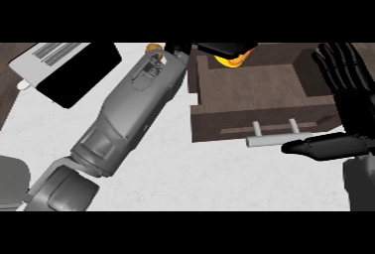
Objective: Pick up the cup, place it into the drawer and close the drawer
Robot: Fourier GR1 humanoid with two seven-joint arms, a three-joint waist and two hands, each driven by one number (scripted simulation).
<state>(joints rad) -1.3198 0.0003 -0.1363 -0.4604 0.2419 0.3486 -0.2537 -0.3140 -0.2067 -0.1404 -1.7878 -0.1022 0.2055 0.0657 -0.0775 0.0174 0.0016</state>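
The cup (228,61), yellow and orange, is at the far left corner of the open dark-brown drawer (253,87), just above its floor. My left hand (225,48) comes over it from the left, its black fingers curled over the cup's top and hiding most of it. My right hand (350,92) stands open at the drawer's right side, fingers straight and pointing away. Its thumb (322,147) lies beside the right end of the drawer's grey bar handle (273,141); I cannot tell if it touches it.
A white device with grey stripes (50,54) and a black panel (82,74) lies at the counter's far left. A small orange thing (152,47) peeks out behind my left wrist. My left forearm (124,119) crosses the white counter (205,178) diagonally.
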